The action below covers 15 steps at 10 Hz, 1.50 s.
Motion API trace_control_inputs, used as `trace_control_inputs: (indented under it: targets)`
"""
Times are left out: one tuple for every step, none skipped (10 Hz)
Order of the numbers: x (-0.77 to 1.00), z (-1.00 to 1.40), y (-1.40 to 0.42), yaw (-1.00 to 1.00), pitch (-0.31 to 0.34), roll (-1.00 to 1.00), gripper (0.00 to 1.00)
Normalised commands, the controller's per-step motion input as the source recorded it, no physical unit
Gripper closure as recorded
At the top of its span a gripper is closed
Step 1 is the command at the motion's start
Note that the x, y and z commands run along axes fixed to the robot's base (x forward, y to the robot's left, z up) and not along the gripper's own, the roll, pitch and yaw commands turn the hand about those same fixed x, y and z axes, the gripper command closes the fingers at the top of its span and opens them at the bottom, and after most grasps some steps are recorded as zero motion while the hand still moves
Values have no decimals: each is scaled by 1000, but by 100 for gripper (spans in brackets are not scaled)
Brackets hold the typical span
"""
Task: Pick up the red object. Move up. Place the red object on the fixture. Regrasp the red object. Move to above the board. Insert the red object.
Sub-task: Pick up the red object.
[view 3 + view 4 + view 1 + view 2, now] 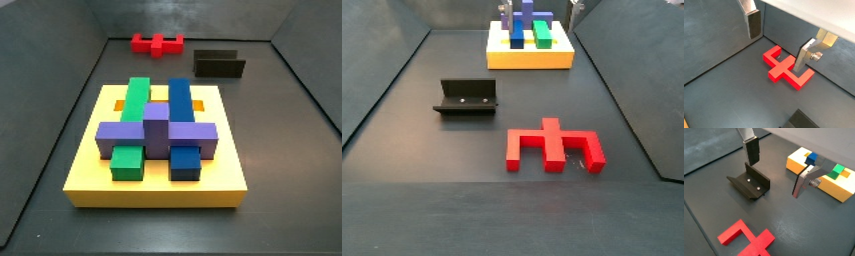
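Claw (777,42) spread above red object (785,67)

1. Lying flat on the dark floor: red object (552,146), bright red, a crossbar with two end legs and a central stem; untouched.
2. Standing near it, apart: fixture (468,97), a small dark L-shaped bracket with two pale screws.
3. Sitting well apart from both: board (158,147), a thick yellow slab bearing green, blue and purple blocks.
4. Hovering above the floor: claw (775,168), fingers spread, nothing between them.
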Motion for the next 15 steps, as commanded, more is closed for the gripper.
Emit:
trace_control_inputs:
  targets:
    - [0,-37,0,0,0,0,0]
    - [-49,-406,309,0,-103,-94,0]
    - [-343,-549,511,-203,-264,-123,0]
    - [-223,-466,483,-203,-281,-174,0]
    - [-100,-554,511,-160,-233,-151,0]
    - [-94,-540,494,-169,-243,-159,0]
    - [0,-660,274,-134,-214,-103,0]
    - [246,-817,49,-97,-147,-77,0]
    - [260,-837,0,-134,-159,-54,0]
    - [246,-851,0,-114,-164,-46,0]
    - [166,-854,0,-94,-180,-33,0]
    - [31,-800,0,-31,-224,-27,0]
    - [0,-769,0,-11,-239,-24,0]
    - [0,-743,0,0,-254,0,0]
    - [-223,-543,0,0,-283,0,0]
